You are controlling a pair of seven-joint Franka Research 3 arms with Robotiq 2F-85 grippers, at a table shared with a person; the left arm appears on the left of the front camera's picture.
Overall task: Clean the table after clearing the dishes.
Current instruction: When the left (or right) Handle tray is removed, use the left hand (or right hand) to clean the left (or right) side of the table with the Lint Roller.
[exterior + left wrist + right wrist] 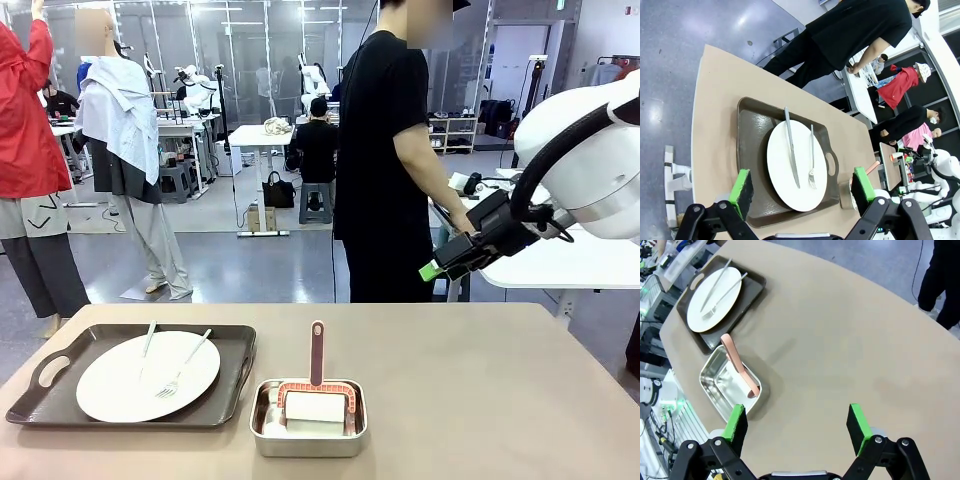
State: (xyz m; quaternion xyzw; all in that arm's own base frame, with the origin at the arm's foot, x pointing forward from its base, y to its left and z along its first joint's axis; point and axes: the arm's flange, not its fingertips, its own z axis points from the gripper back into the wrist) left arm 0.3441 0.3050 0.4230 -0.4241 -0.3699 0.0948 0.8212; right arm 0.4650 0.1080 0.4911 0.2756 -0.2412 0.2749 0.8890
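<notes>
Tray (232,365): one is lying by the table's (480,400) left robot-side corner.
Plate (110,390): one is sitting on it.
Fork (185,365): one is resting there.
Knife (147,345): one is resting there.
Steel pan (258,425): one is standing by the robot-side edge.
Brush (317,350): one is standing inside.

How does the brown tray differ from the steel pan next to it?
Colour: the tray is dark brown; the steel pan is shiny metal. Size: the tray is wider and shallow with cut-out handles; the pan is smaller with taller walls. Contents: the tray carries a white plate with a knife and fork; the pan holds a pink-handled scrubber. Both are rounded rectangles side by side on the table.
</notes>
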